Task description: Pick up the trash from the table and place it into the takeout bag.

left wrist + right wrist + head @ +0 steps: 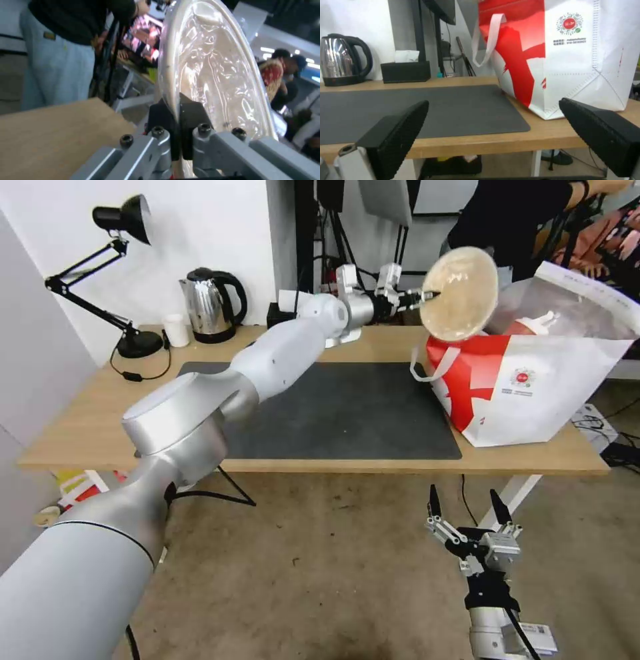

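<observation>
left end effector [427, 297]: raised above the far side of the desk, just beside the top of the takeout bag; fingers [190, 112] clamped together on the rim of the beige paper bowl.
beige paper bowl [459, 293]: held in the air, tipped on edge, its hollow facing the head camera; it sits over the left upper edge of the bag mouth, partly in front of it. in the left wrist view [213, 67] the inside looks glossy and crinkled, like a clear film lining.
takeout bag [533, 387]: standing on the right end of the desk, white with a red panel and a small round logo; mouth open, silver lining visible. one white strap handle [486, 40] hangs loose over the red side. its lower left corner rests by the edge of the mat.
red cup with white lid [533, 325]: inside the bag, its top showing through the mouth.
desk [87, 427]: light wood top.
dark grey mat [347, 413]: lying flat on the desk, bare.
right end effector [467, 507]: low in front of the desk edge, over the floor, fingers [396, 132] spread well apart, holding nothing; it faces the mat and bag.
kettle [210, 305]: at the back left of the desk.
small white cup [177, 330]: just beside the kettle.
desk lamp [123, 220]: black, at the far left.
black tissue box [405, 71]: at the back of the desk.
</observation>
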You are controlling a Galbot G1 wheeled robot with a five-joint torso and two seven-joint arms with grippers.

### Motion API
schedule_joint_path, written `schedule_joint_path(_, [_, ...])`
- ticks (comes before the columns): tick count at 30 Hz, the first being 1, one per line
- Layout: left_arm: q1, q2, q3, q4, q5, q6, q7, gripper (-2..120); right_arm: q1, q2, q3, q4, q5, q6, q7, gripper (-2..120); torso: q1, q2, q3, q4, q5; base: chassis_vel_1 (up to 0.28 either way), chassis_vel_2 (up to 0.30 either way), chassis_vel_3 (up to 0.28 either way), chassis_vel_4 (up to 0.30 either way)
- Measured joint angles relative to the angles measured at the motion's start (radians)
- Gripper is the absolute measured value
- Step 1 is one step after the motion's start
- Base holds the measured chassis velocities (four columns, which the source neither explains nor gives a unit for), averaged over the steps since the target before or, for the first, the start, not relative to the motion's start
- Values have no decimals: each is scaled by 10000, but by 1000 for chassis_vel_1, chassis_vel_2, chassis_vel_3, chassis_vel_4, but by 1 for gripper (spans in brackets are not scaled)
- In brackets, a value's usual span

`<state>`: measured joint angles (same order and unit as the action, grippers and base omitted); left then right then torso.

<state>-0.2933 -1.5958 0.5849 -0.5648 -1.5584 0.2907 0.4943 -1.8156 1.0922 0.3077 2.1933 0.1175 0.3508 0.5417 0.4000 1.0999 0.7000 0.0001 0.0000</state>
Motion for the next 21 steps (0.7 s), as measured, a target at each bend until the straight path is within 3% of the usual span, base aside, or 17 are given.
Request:
schedule_joint_path(6, [-152,-4,-240,-187,-261,-262,-562,0,0,0,0,0,0,0,0,100,0,2,0,-2,0,0,0,0,0])
schedule_joint_path(15, [-227,-4,-109,-183,-311,-476,-569,0,0,0,0,0,0,0,0,100,0,2,0,-1,0,0,0,0,0])
schedule_joint_path(21, [-227,-6,48,-196,-316,-1077,-315,0,0,0,0,0,0,0,0,100,0,2,0,-1,0,0,0,0,0])
